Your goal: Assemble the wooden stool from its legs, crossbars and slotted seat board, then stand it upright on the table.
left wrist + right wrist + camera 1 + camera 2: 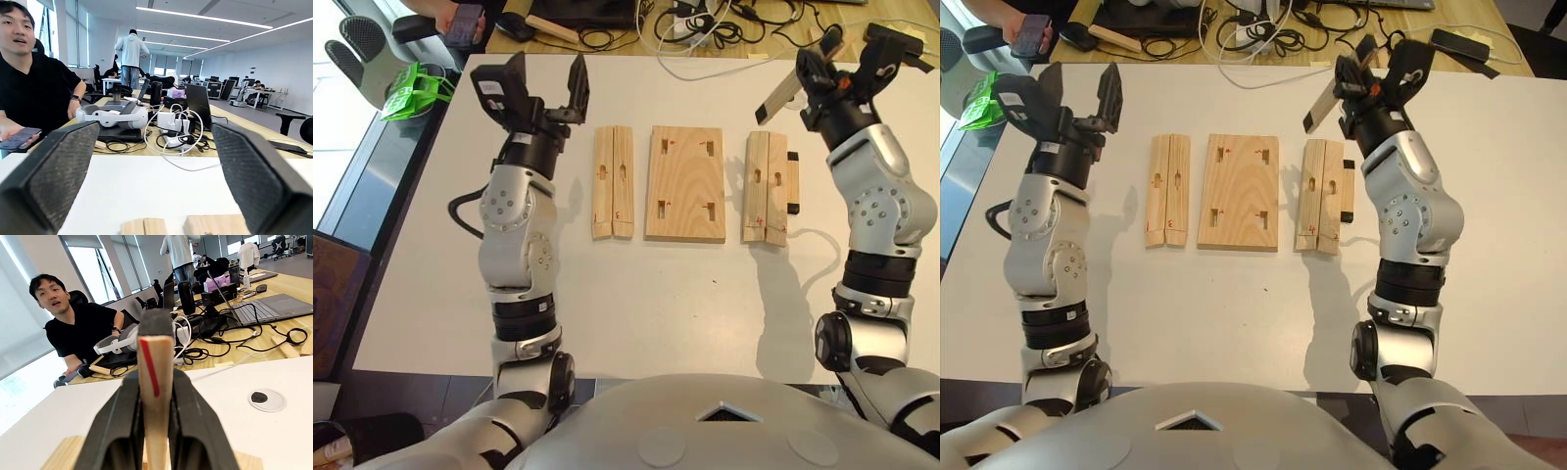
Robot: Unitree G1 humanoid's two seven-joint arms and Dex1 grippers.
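Observation:
The slotted seat board (685,183) lies flat in the middle of the white table (636,304). A pair of wooden legs (613,181) lies to its left and another pair (765,186) to its right, with a dark-ended piece (793,182) beside them. My left gripper (540,86) is raised above the table left of the left legs, open and empty. My right gripper (847,61) is raised at the far right, shut on a wooden crossbar (787,93) that slants down toward the table; the crossbar's red-marked end (152,377) stands between the pads.
Behind the table's far edge stands a wooden desk with cables (705,24), a headset (115,115) and a laptop (198,100). A green bag (411,90) hangs off the far left. A person holds a phone (465,22) there.

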